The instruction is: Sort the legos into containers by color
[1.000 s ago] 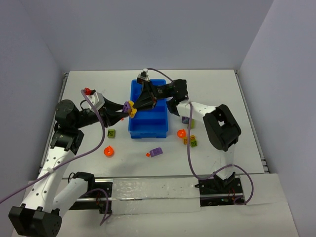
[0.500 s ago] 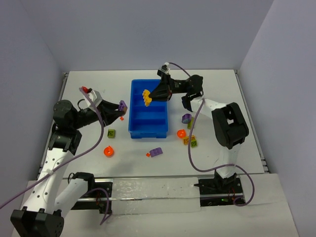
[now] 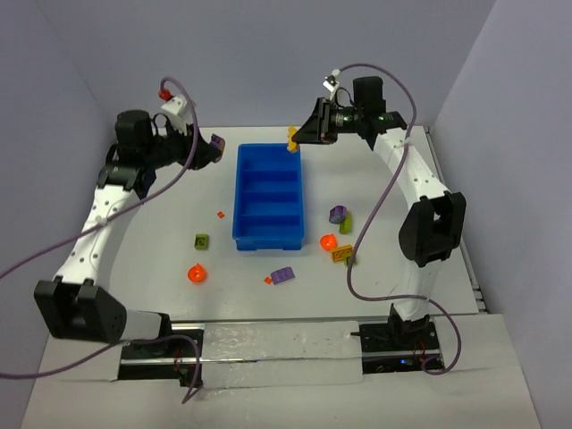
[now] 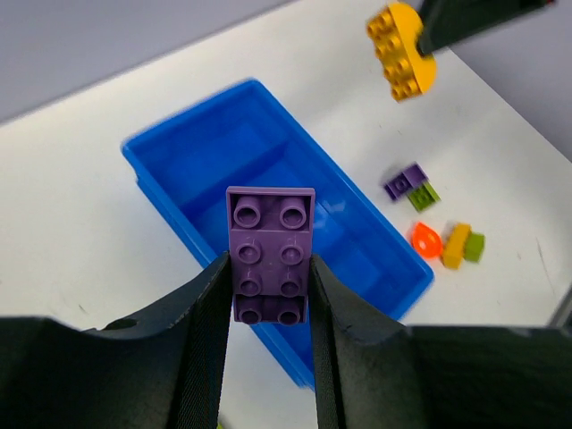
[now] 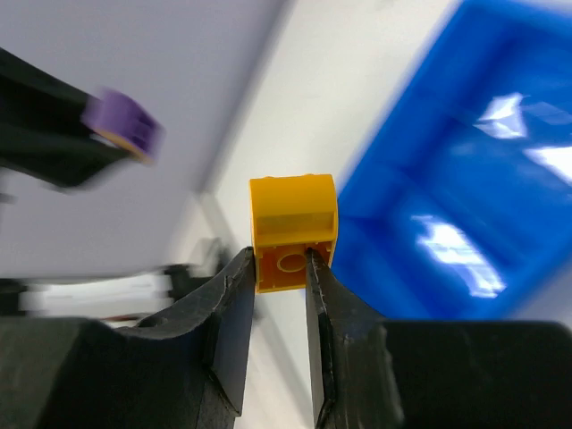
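Jaws clamped, the left gripper (image 4: 268, 279) held a purple lego (image 4: 271, 255) and the right gripper (image 5: 279, 268) a yellow lego (image 5: 293, 219), seemingly high above the tray (image 3: 239, 201), so drops risked bouncing out.

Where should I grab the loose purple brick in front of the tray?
Come straight down on the purple brick and pinch across its long sides: it seems to lie flat, skewed to the tray, so turn the wrist to match. Mind the orange bit beside it.

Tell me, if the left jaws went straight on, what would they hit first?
I can't tell, but they'd probably pass over the blue tray, lying directly beyond the purple lego clamped in the jaws of the left gripper; depth is hard to judge.
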Motion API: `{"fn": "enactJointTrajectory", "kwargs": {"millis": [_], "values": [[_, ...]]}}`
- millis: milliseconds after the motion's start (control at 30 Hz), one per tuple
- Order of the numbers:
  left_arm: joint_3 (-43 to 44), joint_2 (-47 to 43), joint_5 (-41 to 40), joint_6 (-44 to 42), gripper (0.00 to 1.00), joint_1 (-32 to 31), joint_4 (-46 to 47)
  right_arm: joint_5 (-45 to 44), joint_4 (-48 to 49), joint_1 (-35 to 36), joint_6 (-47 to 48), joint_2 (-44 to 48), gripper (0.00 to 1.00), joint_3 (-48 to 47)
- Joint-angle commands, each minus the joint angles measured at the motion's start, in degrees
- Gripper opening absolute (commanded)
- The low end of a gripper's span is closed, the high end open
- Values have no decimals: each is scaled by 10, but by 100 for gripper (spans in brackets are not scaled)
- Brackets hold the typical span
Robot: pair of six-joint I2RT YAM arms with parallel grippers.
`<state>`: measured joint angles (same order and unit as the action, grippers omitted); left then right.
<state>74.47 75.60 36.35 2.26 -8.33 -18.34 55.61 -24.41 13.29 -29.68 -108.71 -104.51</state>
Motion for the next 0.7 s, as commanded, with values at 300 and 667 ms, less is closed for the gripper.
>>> {"fn": "enactJointTrajectory", "kwargs": {"millis": [300, 667], "values": [[279, 242, 19, 41, 0, 15, -69, -384, -195, 117, 518, -14, 0, -49], [310, 295, 21, 56, 0, 26, -24, -471, -131, 183, 624, -14, 0, 29]]}}
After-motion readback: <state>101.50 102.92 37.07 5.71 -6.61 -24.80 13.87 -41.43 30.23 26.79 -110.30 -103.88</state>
